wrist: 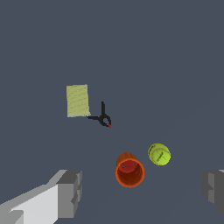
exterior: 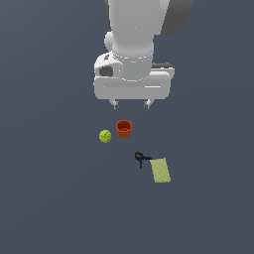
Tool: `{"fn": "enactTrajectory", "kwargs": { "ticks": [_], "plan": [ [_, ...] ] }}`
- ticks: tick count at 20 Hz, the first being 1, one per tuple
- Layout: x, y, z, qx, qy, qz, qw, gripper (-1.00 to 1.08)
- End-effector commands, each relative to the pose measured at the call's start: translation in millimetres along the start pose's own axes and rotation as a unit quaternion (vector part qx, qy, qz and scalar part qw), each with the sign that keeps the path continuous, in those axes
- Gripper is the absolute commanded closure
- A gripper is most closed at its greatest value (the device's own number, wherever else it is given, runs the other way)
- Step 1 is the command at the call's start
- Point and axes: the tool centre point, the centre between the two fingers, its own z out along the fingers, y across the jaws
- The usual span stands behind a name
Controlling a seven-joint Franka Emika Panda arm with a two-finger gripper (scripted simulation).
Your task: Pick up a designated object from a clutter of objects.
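Ball (exterior: 105, 136), yellow-green with faint seam lines, rests on the dark grey bench (exterior: 49, 198) a little left of the centre of the exterior view, untouched by the arm. Cup (exterior: 124, 128), orange-red and upright with its mouth open to the top, stands just beside the ball on the exterior view's right, with a narrow gap between the two. Clamp (exterior: 141, 158), small and black with a red tip, lies lower and further to the exterior view's right, well apart from the cup. Flat rectangle (exterior: 160, 170), pale yellow-green, lies just beside the clamp on its right in that view, and one clamp handle reaches its edge.

Gripper (exterior: 131, 104) hangs under the white arm (exterior: 133, 44) in the upper middle of the exterior view, above the cup and clear of all four things. Its two short fingers (exterior: 115, 103) point down and stand wide apart, holding nothing.

In the wrist view the ball (wrist: 159, 154) and the cup (wrist: 129, 170) appear side by side between the spread grey fingers (wrist: 70, 192), with the clamp (wrist: 103, 118) and the rectangle (wrist: 78, 100) together further off.
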Motion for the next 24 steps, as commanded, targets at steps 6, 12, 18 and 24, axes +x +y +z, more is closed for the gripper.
{"fn": "enactTrajectory", "kwargs": {
  "ticks": [6,12,18,24],
  "plan": [
    [3.4,9.0,-1.9,0.007,0.001,0.006,1.0000,-0.92],
    [5.6,15.0,-3.2,0.011,0.003,0.010,0.9999,-0.92],
    [5.5,20.3,7.9,0.011,0.002,0.016,0.9998,-0.92],
    [3.5,33.7,37.0,0.011,0.002,0.031,0.9995,-0.92]
  ]
}}
